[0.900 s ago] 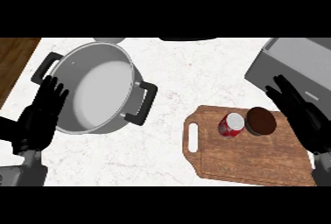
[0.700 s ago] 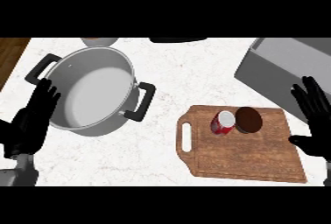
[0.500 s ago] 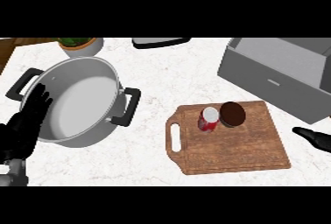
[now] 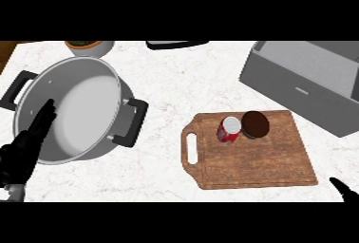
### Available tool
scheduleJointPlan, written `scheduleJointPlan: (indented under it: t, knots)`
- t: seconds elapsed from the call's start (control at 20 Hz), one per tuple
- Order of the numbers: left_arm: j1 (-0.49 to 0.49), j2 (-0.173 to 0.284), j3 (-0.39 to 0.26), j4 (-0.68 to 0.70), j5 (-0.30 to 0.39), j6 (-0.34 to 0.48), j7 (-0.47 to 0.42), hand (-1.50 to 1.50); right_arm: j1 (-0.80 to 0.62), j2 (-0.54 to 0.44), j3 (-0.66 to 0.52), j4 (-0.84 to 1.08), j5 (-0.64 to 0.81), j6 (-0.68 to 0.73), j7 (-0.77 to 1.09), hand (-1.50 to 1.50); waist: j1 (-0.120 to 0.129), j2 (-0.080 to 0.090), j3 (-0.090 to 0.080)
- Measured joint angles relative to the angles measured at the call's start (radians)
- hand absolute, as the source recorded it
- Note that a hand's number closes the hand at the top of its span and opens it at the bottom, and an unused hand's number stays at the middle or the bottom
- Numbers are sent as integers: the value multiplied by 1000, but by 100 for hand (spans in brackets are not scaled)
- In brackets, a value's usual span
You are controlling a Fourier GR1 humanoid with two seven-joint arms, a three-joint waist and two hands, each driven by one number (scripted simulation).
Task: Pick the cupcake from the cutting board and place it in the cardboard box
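While the cupcake [image 4: 255, 124] stands upright near the far edge of the cutting board [image 4: 252, 161], touching a red can [image 4: 229, 129] at its 9 o'clock, neither hand is anywhere near it. Only a dark sliver of the right hand [image 4: 345, 190] shows at the view's lower right corner, roughly at 4 o'clock from the cupcake and well apart from it, just off the board's near right corner; whether its fingers are released or clenched cannot be told. At the lower left, the left hand [image 4: 24, 149] rests with fingers straight and released, overlapping the near left rim of a large steel pot [image 4: 70, 114], well apart from the board. Up at 1 o'clock from the cupcake stands the grey cardboard box [image 4: 308, 80], open at the top. Everything sits on a white marbled counter [image 4: 189, 80], with a small potted plant [image 4: 88, 46] and a dark object [image 4: 175, 44] along its far edge.
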Motion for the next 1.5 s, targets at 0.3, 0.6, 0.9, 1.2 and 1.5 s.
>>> scheduleJointPlan:
  t: [0.3, 0.6, 0.9, 1.2, 1.5]
  knots:
    - [-27, -11, -45, 13, -51, -15, -25, 0, 287, 158, 114, -102, 214, -136, -45, -150, 69, 12, -6]
    - [-79, -40, -79, 37, -103, -13, -32, 0, 498, 267, 284, -253, 475, -240, 103, -150, 122, 20, -7]
    - [-108, -54, -91, 48, -120, -33, -33, 0, 602, 302, 400, -354, 748, -304, 381, -150, 154, 29, -8]
    - [-141, -69, -90, 61, -128, -46, -26, 0, 609, 311, 432, -445, 1000, -234, 703, -150, 167, 32, -7]
    - [-145, -89, -85, 88, -149, -46, -51, 0, 478, 313, 465, -490, 1220, -73, 1020, -150, 169, 23, -2]
